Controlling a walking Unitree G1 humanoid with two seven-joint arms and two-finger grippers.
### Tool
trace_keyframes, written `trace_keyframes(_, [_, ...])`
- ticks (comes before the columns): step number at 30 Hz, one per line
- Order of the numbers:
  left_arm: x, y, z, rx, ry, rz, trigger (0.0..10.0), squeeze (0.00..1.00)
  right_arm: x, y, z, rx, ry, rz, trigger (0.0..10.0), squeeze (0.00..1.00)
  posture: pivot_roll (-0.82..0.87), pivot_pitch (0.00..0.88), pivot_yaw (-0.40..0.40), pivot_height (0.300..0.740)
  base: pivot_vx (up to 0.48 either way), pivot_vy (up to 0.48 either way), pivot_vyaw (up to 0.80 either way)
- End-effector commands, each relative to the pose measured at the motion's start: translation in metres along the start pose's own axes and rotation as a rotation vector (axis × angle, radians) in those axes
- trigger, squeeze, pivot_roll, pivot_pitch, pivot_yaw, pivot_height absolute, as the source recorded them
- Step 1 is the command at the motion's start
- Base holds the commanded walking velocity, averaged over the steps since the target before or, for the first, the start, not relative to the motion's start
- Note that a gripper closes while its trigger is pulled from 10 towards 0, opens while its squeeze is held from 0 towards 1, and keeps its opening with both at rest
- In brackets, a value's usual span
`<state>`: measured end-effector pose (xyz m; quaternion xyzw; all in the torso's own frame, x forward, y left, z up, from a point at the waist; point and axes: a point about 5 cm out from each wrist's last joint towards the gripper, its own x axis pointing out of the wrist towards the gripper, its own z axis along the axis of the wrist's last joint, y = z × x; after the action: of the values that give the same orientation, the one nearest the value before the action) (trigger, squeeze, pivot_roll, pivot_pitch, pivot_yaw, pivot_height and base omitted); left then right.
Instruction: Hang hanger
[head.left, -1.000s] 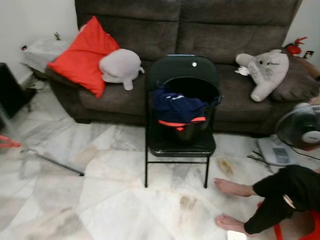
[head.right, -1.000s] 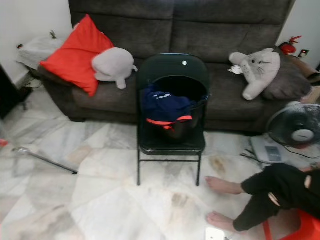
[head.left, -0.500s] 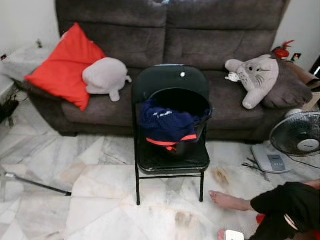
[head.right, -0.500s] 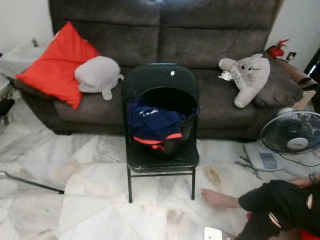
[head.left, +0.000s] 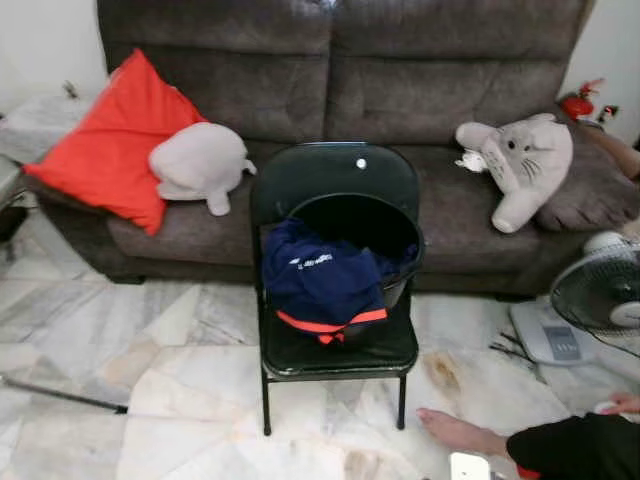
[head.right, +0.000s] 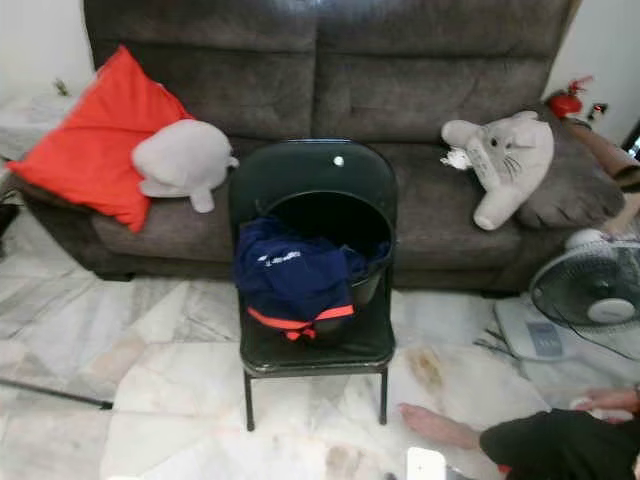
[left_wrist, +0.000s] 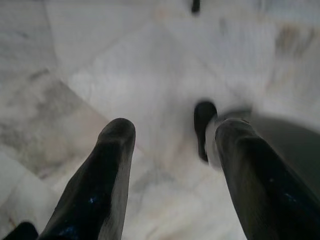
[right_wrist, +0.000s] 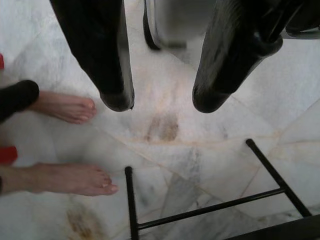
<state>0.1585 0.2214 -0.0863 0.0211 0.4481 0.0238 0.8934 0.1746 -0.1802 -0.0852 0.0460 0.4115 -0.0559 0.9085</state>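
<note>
Left hand (left_wrist: 170, 145) hangs over bare marble floor (left_wrist: 100, 60), fingers spread wide, holding nothing. Right hand (right_wrist: 162, 100) also gaping and empty, pointing down at the floor beside the chair legs (right_wrist: 200, 210), with a person's bare feet (right_wrist: 70, 107) near. Head views: black folding chair (head.left: 335, 190) at frame centre before a grey sofa (head.left: 330, 60), a black basket (head.left: 385, 225) on its seat with a navy garment (head.left: 320, 280) draped over the rim. Red cushion (head.left: 110, 140) upper left, plush toy (head.left: 525, 160) upper right, fan (head.left: 605, 290) at right edge. No hanger can be made out; possibly in the basket under the garment. Step looks like approach/search; next calls for closing on the chair, finding the hanger and reaching in.
</note>
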Motion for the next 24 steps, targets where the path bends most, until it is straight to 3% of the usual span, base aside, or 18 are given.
trace_keyframes(1, [-0.003, -0.003, -0.013, 0.001, 0.045, -0.005, 10.0, 0.0, 0.0, -0.006, 0.003, -0.007, -0.017, -0.017, 10.0, 0.0, -0.07, 0.109, 0.024, 0.721, 0.334, 0.0, 0.8])
trace_keyframes(4, [-0.003, -0.004, -0.013, 0.002, 0.043, -0.007, 10.0, 0.0, 0.001, -0.005, 0.006, -0.007, -0.032, -0.012, 10.0, 0.0, -0.07, 0.11, 0.024, 0.721, 0.336, 0.0, 0.64])
trace_keyframes(11, [-0.002, -0.005, -0.011, 0.006, 0.035, -0.008, 10.0, 0.0, 0.003, -0.003, 0.024, -0.001, -0.129, -0.008, 10.0, 0.0, -0.08, 0.112, 0.02, 0.721, 0.08, 0.0, 0.0])
trace_keyframes(15, [-0.001, -0.008, -0.01, 0.011, 0.049, -0.008, 10.0, 0.0, 0.001, 0.004, 0.045, -0.004, -0.3, -0.005, 10.0, 0.0, -0.09, 0.117, 0.018, 0.721, 0.0, 0.0, 0.0])
trace_keyframes(21, [0.0, -0.013, -0.01, 0.023, 0.058, -0.018, 10.0, 0.0, -0.008, 0.013, 0.052, -0.07, -0.431, 0.02, 10.0, 0.0, -0.11, 0.118, 0.013, 0.721, 0.0, 0.0, 0.0])
trace_keyframes(24, [0.001, -0.02, -0.01, 0.031, 0.057, -0.028, 10.0, 0.0, -0.024, 0.011, 0.061, -0.088, -0.556, 0.007, 10.0, 0.0, -0.12, 0.115, 0.009, 0.721, 0.0, 0.0, 0.0])
